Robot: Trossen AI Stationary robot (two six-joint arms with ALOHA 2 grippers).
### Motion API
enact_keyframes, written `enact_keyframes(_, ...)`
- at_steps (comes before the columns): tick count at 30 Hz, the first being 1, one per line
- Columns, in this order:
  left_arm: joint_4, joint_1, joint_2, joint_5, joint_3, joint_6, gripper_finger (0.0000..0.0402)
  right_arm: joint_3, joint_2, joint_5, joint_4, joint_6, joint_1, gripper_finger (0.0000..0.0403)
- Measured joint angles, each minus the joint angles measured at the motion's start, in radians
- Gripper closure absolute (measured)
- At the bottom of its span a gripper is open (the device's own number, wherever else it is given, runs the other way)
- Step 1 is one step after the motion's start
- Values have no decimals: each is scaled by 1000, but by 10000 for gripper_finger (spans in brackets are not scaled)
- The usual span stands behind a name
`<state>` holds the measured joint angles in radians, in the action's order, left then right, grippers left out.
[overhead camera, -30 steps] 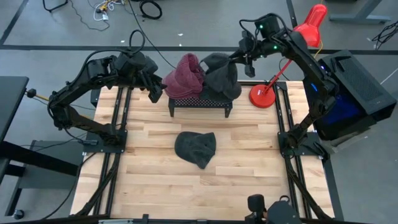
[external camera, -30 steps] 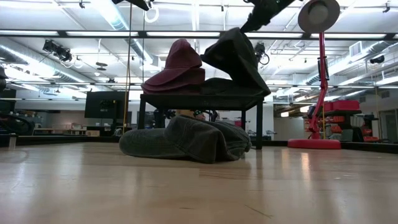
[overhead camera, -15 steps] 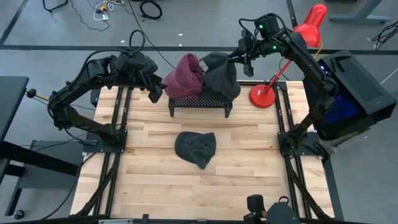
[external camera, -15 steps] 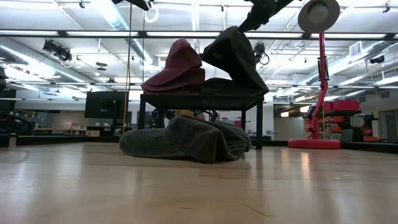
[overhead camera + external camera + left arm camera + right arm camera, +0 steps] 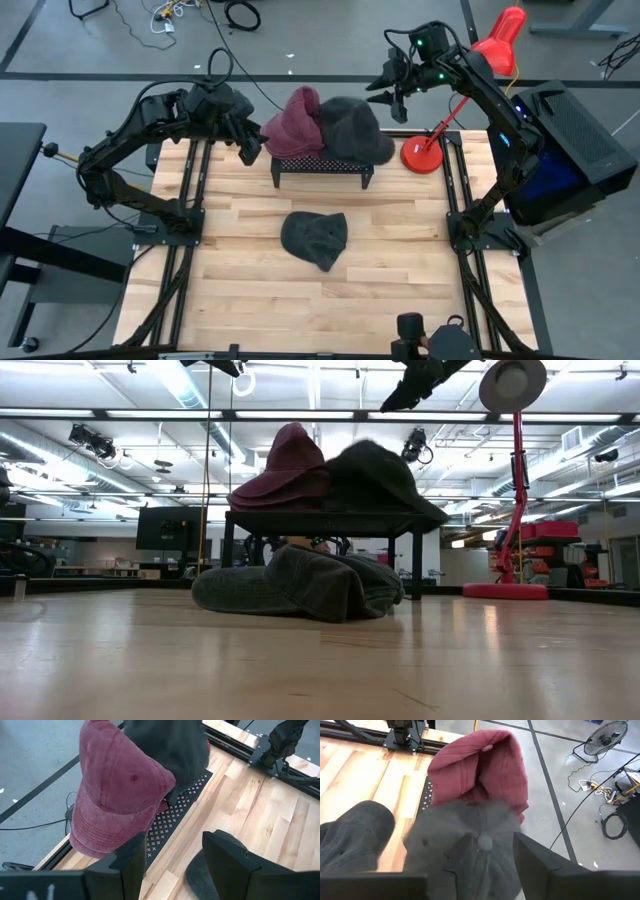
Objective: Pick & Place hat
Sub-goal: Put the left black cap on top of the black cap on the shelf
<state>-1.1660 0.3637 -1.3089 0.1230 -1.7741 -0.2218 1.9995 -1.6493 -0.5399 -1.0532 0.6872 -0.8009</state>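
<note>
Room: open workshop, grey floor with cables behind the table (image 5: 240, 300), ceiling ducts and strip lights in the low view.
Table: pale wood planks, black rails down both sides.
Rack (image 5: 320, 166): small black perforated stand at the table's far edge; this is the landmark.
Red hat (image 5: 298, 122): sits on the rack's left end, crown up, touching its grey neighbour.
Grey hat (image 5: 358, 130): lying on the rack's right end, pressed against the red hat, brim drooping over the rack's edge, and no gripper has hold of it.
Third hat (image 5: 315, 239): dark grey, flat on the table in front of the rack, well apart from both arms.
Right gripper (image 5: 386, 88): up above the rack's right end, just over the grey hat; fingers partly open, nothing between them.
Left gripper (image 5: 246, 146): hovering just off the rack's left end, beside the red hat; fingers parted, empty.
Lamp (image 5: 424, 152): red, its base beside the rack's right end.
</note>
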Motion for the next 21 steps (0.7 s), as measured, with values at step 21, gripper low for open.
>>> enact_keyframes(21,4,0,0,0,0,-2,203,-46,-5,8,-58,-61,-7,234)
